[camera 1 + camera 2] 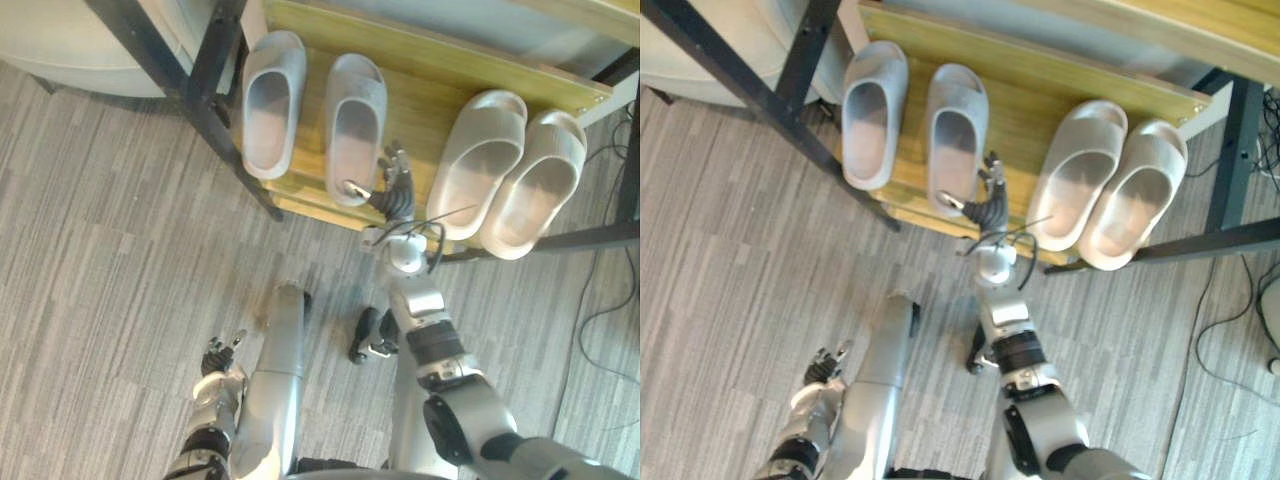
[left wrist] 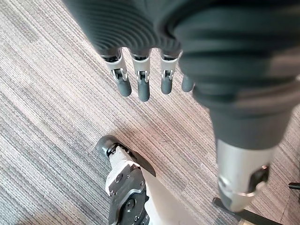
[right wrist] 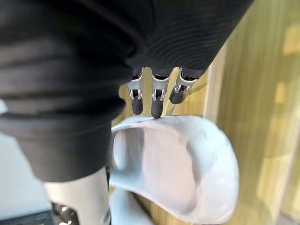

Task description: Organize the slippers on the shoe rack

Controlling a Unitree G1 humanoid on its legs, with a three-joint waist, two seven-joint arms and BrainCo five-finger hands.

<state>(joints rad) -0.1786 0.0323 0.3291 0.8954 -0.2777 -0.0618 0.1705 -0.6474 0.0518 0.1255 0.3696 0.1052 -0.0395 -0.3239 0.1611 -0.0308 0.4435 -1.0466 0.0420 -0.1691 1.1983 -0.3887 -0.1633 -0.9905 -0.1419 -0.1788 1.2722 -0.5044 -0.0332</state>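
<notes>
Two pairs of pale grey foam slippers, left pair [image 1: 272, 100] and right pair [image 1: 482, 160], lay on the light wooden shoe-rack shelf [image 1: 425, 85]. Right hand [image 1: 394, 192] sat at the heel of the left pair's inner slipper [image 1: 357, 125], fingers straight, tips touching its rim, gripping nothing. Left hand [image 1: 217, 360] hung low over grey carpet [image 1: 100, 250], fingers relaxed, empty.

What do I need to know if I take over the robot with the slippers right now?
Left hand: open, low over the carpet, idle.
Right hand: open, straight fingers touching the heel end of the inner grey slipper.
Things: all four slippers sit on the wooden shelf. The outer grey slipper lies beside the inner one on the robot's left, and the cream pair is on its right.
Done: the cream pair is side by side.
Left: heels overhang the front edge and the cream pair is slanted, so they probably need pushing in and straightening.
</notes>
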